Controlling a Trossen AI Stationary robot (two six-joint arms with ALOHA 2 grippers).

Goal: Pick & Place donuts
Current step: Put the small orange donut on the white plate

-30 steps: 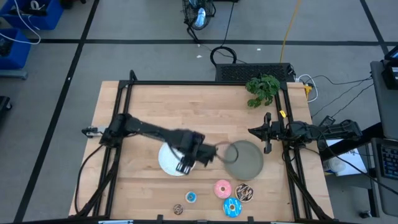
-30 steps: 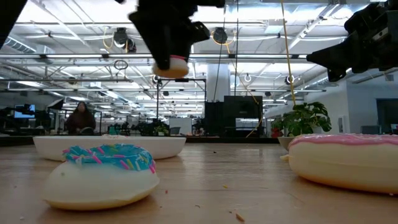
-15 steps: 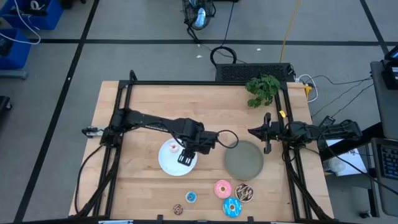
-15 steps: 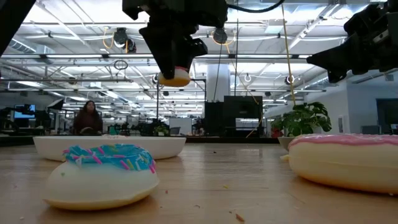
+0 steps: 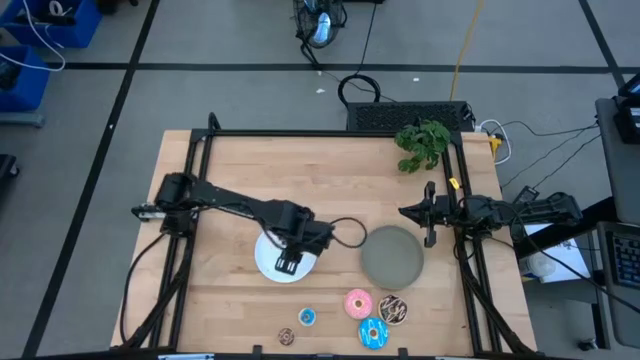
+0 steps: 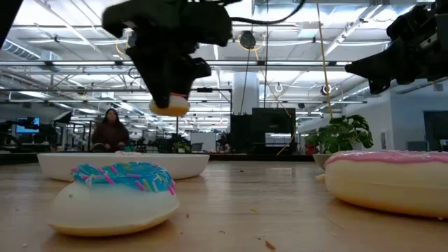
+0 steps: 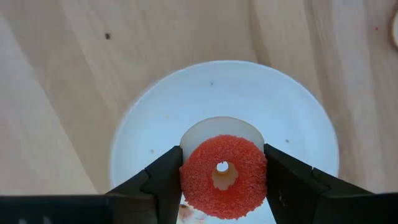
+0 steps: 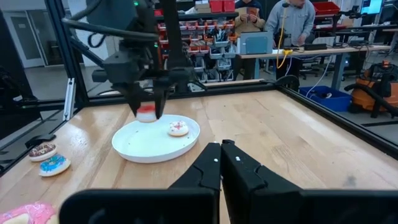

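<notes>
My left gripper (image 5: 288, 262) hangs over the round white plate (image 5: 266, 252), shut on a small red donut (image 7: 222, 176) with a cream underside. A small whitish donut (image 8: 178, 129) lies flat in that plate. The grey plate (image 5: 392, 256) sits to its right. Near the table's near edge lie a pink donut (image 5: 358, 303), a sprinkled chocolate one (image 5: 392, 311), a large blue one (image 5: 373, 333), a small blue one (image 5: 307, 317) and a small brown one (image 5: 286, 337). My right gripper (image 8: 221, 147) waits shut at the table's right edge. My left gripper pinches the small red donut by its outer rim (image 7: 184, 177), one finger on each opposite side. The fingers (image 7: 163, 180) come from above, pointing down. The donut is lifted clear above the white plate (image 6: 122, 164), roughly level, with its red face up.
A potted green plant (image 5: 422, 143) stands at the far right corner. Black frame rails (image 5: 205, 190) run along the table's left and right sides. Bare wood lies between the plates and the far edge. People (image 8: 292, 15) stand beyond the table.
My left gripper, still holding the red donut, has moved toward the table's left edge and come lower. It has gone from the white plate's right rim to over the plate's middle. The right arm has kept still.
</notes>
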